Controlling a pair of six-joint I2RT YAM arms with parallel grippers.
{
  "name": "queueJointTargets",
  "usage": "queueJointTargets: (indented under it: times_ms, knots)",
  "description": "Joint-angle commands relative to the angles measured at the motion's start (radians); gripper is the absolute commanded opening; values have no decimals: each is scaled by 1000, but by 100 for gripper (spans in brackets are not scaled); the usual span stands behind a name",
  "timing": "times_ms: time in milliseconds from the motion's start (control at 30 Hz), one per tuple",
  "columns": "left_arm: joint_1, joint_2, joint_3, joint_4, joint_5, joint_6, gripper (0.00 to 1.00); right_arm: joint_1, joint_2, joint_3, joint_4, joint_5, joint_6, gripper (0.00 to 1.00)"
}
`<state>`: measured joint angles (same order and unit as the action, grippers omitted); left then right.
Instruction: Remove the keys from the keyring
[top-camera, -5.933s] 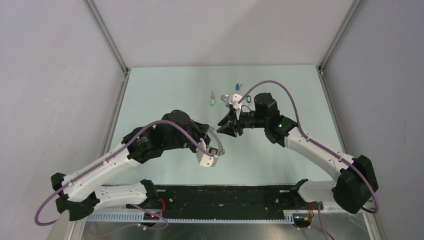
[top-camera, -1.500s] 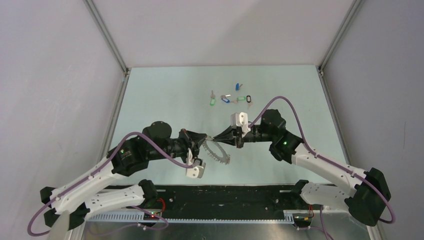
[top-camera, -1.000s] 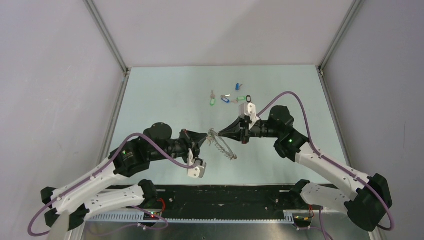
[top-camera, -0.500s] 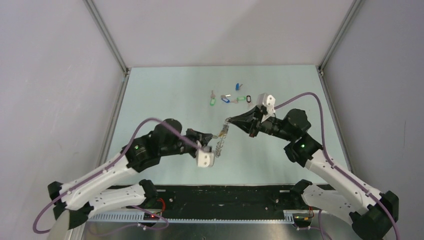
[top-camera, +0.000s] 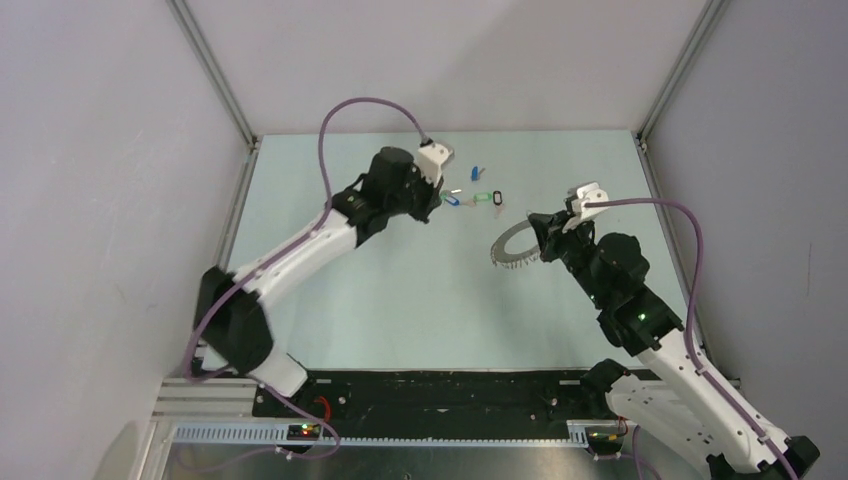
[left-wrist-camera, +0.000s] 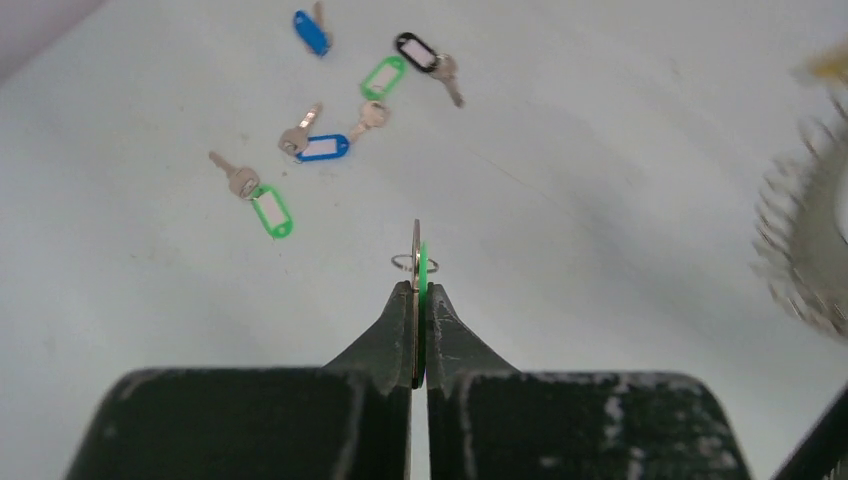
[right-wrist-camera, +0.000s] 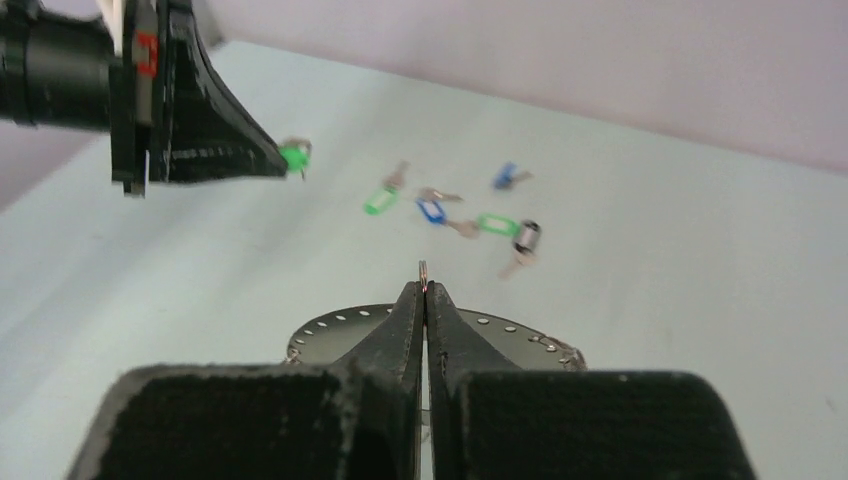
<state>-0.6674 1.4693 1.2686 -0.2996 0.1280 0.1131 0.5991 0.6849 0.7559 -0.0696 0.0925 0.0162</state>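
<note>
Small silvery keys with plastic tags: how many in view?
6. Five on the table: blue-tagged keys and, green-tagged keys and, black-tagged key. The left gripper pinches a sixth key, green-tagged. More may hide behind the toothed grey keyring.

Dull grey metal keyring (right-wrist-camera: 332, 323); shiny silvery keys (left-wrist-camera: 322, 148), glossy plastic-tagged

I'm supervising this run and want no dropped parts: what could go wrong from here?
The green-tagged key is pinched edge-on in the left gripper, its end sticking out past the tips, so it may twist or slip. The right gripper seems to hold the toothed ring only by its rim; it could swing or drop.
</note>
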Motion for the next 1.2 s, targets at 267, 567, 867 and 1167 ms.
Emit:
queueJointTargets:
  times_ms: [267, 567, 867, 1167]
  knots:
    - [200, 624, 470, 73, 49, -429, 4, -104, -77, 5, -139, 190, 95, 0]
    - [222, 762, 563, 88, 57, -463, 15, -108, -121, 5, -190, 192, 163, 0]
    - [221, 670, 506, 89, 29, -419, 99, -115, -113, 11, -196, 170, 145, 0]
    - [197, 360, 314, 89, -71, -486, 100, -121, -71, 25, -244, 54, 152, 0]
